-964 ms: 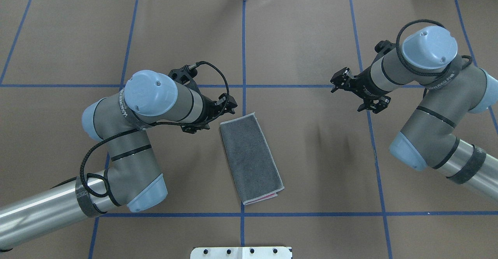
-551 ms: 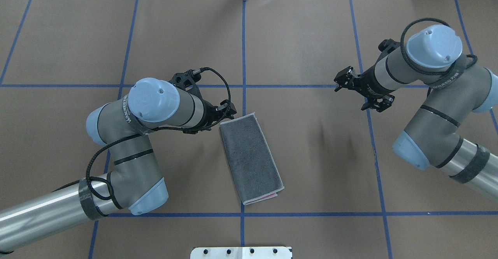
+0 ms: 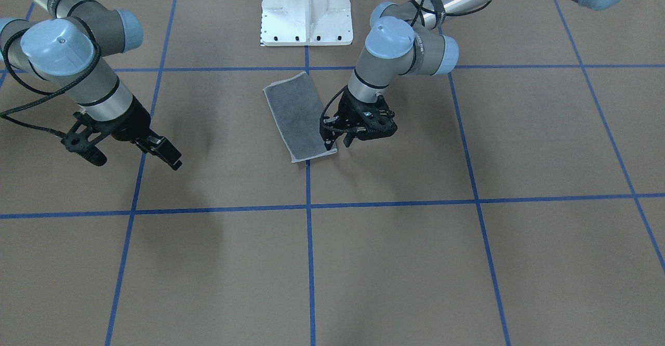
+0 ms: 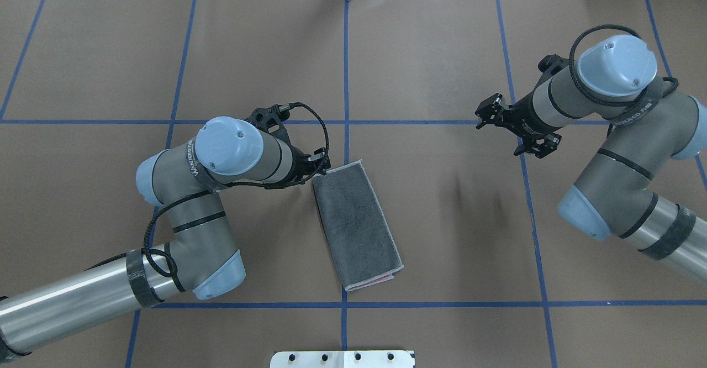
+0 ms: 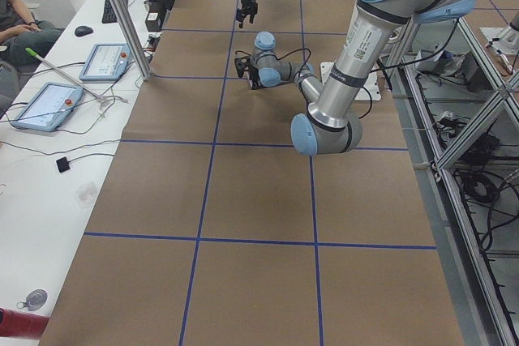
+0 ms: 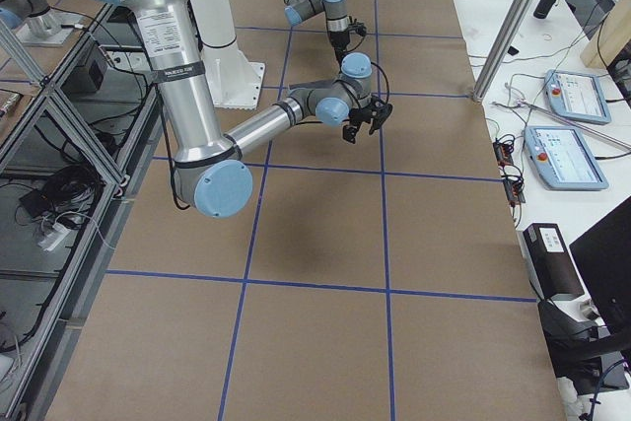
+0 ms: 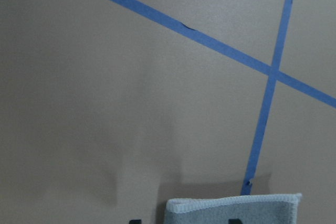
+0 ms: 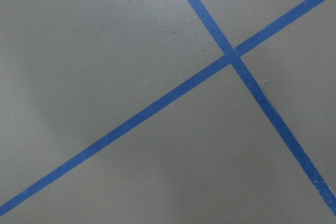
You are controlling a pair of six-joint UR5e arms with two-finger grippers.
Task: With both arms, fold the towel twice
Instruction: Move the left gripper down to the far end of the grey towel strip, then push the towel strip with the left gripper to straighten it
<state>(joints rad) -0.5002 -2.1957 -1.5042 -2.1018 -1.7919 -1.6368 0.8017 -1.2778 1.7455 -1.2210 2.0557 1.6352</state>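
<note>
The towel (image 4: 358,224) lies flat near the middle of the tabletop (image 4: 453,257) as a long, narrow rectangle. Its dark grey face is up and a sliver of pink (image 4: 381,280) shows at the end nearest the robot. By that shape, the first fold looks finished and the second, across its length, is not yet begun. The left hand (image 3: 336,144) is low at the towel's far corner on the left-arm side. Its fingers are parted and grip nothing, and the wrist view shows the towel's stitched edge right at their tips. The right hand (image 3: 161,152) hangs wide open and empty, well apart from the cloth.
</note>
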